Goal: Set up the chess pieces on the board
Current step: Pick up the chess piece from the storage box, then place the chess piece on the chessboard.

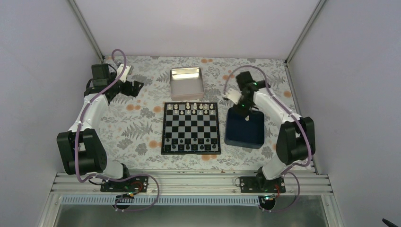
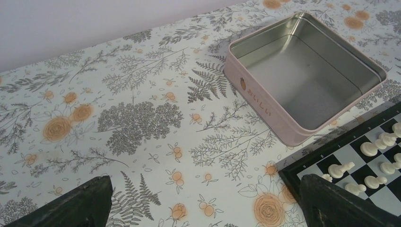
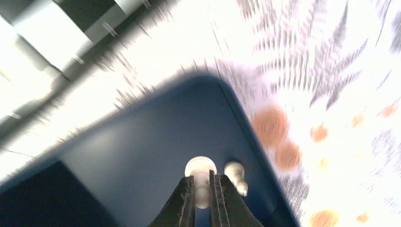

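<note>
**Right wrist view**
- Item 1: my right gripper (image 3: 202, 182), nearest the lens. The fingers are pinched on a white piece (image 3: 200, 166), gripping just under its round head.
- Item 2: second white piece (image 3: 235, 176), just beside the held one.
- Item 3: dark blue tray (image 3: 142, 151), under both pieces, one rounded corner showing. The view is smeared, so I cannot tell whether the held piece is off the tray floor.

**Left wrist view**
- Item 4: my left gripper (image 2: 205, 189), fingers spread wide with nothing between them, over the floral tablecloth (image 2: 142, 118).
- Item 5: metal tin (image 2: 265, 106), nothing visible inside.
- Item 6: one corner of the board (image 2: 295, 171), with white pieces (image 2: 341, 169) on its squares.

**Top external view**
- Item 7: the board again, mid-table between my arms. White pieces fill its two far rows with gaps, and dark pieces (image 1: 189, 147) run along the near row.
- Item 8: the tin beyond the board, and the blue tray just beside its right edge.
- Item 9: my right gripper over the tray's far end, and my left well apart at far left.

**Step in hand (my judgement):** fetching a white piece from the tray.

**Next move calls for:**
- a lift clear of the tray wall;
- a carry leftward to a vacant far-row square;
- an upright set-down that does not brush the neighbouring pieces.

Which squares are vacant is too small to tell.
</note>
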`<action>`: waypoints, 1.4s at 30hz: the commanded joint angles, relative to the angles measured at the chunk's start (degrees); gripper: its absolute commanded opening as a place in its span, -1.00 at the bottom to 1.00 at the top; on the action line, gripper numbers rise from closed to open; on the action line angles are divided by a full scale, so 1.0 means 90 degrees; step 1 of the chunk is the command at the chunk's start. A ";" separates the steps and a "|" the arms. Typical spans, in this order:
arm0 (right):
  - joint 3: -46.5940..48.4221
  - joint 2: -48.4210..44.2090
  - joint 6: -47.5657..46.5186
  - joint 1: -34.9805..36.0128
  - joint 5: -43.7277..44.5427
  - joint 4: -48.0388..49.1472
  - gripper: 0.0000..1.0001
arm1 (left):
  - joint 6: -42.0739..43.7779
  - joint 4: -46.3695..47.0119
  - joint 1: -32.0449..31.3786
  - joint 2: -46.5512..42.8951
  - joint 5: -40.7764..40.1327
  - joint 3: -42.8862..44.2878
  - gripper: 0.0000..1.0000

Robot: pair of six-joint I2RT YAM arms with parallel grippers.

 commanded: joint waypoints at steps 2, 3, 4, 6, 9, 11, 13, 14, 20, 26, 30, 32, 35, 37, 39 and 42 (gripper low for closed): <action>0.1582 0.0348 0.0472 0.1392 -0.0329 -0.0826 -0.91 | 0.0001 -0.0009 0.0058 -0.0064 0.0185 0.0071 0.96; 0.1905 0.0592 0.0495 0.1638 -0.0308 -0.0885 -0.91 | 0.0000 -0.0008 0.0058 -0.0073 0.0183 0.0076 0.96; 0.2242 0.0837 0.0499 0.1861 -0.0288 -0.0944 -0.91 | 0.0000 -0.0009 0.0058 -0.0079 0.0183 0.0069 0.96; 0.2948 0.1341 0.0495 0.2293 -0.0214 -0.1054 -0.90 | 0.0002 0.0000 0.0058 -0.0095 0.0180 0.0068 0.96; 0.4235 0.2235 0.0437 0.2973 -0.0336 -0.1305 -0.89 | 0.0001 0.0012 0.0057 -0.0104 0.0177 0.0058 0.96; 0.5178 0.2819 0.0396 0.3298 -0.0331 -0.1395 -0.90 | 0.0000 0.0009 0.0058 -0.0106 0.0173 0.0068 0.96; 0.5822 0.3346 0.0352 0.3544 -0.0234 -0.1359 -0.89 | -0.0007 0.0016 0.0062 -0.0128 0.0175 0.0064 0.96; 0.6070 0.3575 0.0348 0.3642 -0.0168 -0.1309 -0.89 | -0.0009 0.0015 0.0058 -0.0133 0.0167 0.0059 0.96; 0.6580 0.4589 0.0203 0.4025 0.0046 -0.1206 -0.83 | -0.0012 0.0028 0.0058 -0.0186 0.0106 0.0052 0.96; 0.6308 0.4805 0.0361 0.4067 0.0060 -0.0607 -0.82 | -0.0019 0.0038 0.0058 -0.0177 0.0134 0.0045 0.96; 0.6265 0.4827 0.0511 0.4094 -0.0119 -0.0384 -0.80 | -0.0019 0.0050 0.0058 -0.0160 0.0162 0.0039 0.96; 0.6280 0.4868 0.0506 0.4115 -0.0074 -0.0313 -0.77 | -0.0007 0.0048 0.0057 -0.0151 0.0163 0.0034 0.96; 0.6348 0.4960 0.0476 0.4131 -0.0033 -0.0222 -0.77 | -0.0010 0.0045 0.0058 -0.0151 0.0181 0.0035 0.96; 0.6407 0.5040 0.0441 0.4143 0.0025 -0.0232 -0.77 | -0.0010 0.0039 0.0063 -0.0153 0.0191 0.0033 0.96; 0.6440 0.5084 0.0446 0.4146 0.0042 -0.0197 -0.77 | -0.0005 0.0049 0.0058 -0.0165 0.0185 0.0033 0.96; 0.6431 0.5125 0.0459 0.4145 0.0024 -0.0123 -0.77 | 0.0000 0.0050 0.0058 -0.0160 0.0201 0.0027 0.96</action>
